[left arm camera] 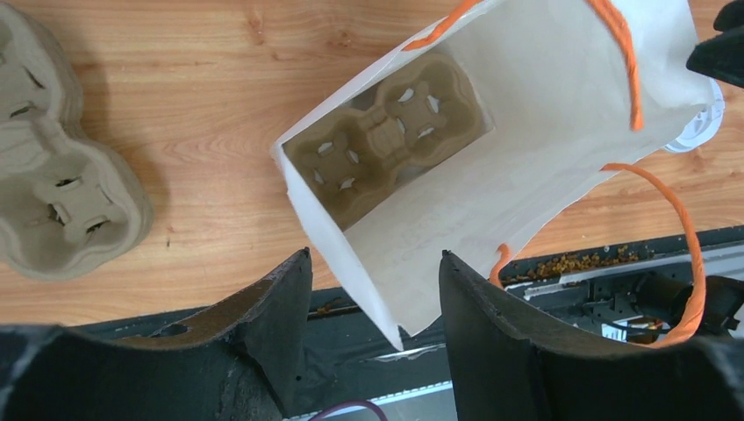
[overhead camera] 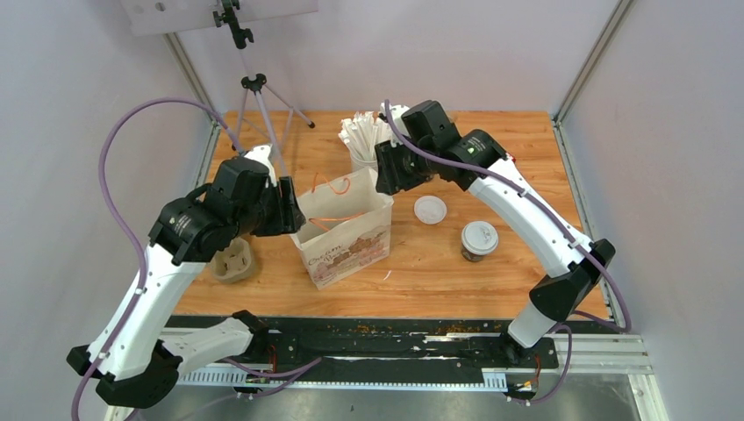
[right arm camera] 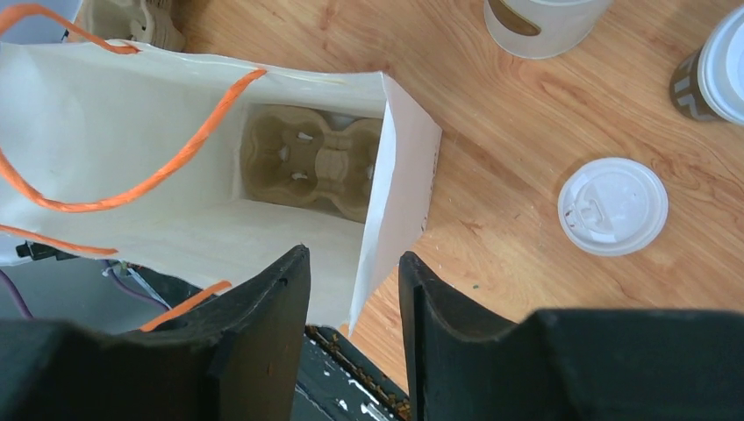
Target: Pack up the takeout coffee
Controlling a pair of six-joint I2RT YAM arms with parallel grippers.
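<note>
One takeout coffee [overhead camera: 479, 239], a dark brown cup with a white lid, stands on the table right of the bag and shows at the right wrist view's edge [right arm camera: 715, 74]. A second round white lid [overhead camera: 430, 210] sits nearer the bag [right arm camera: 612, 206]; no brown body shows under it. The white paper bag [overhead camera: 342, 232] with orange handles stands open, with a beige carrier [left arm camera: 386, 136] on its floor [right arm camera: 316, 162]. My left gripper [overhead camera: 288, 210] is open with the bag's left corner between its jaws [left arm camera: 375, 254]. My right gripper [overhead camera: 390, 175] is open, straddling the bag's right wall [right arm camera: 354, 253].
A white cup of paper-wrapped sticks [overhead camera: 364, 140] stands behind the bag. A stack of beige pulp carriers [overhead camera: 232, 260] lies left of the bag [left arm camera: 61, 175]. A tripod [overhead camera: 254, 96] stands at the back left. A black strip [overhead camera: 395, 342] runs along the table's near edge.
</note>
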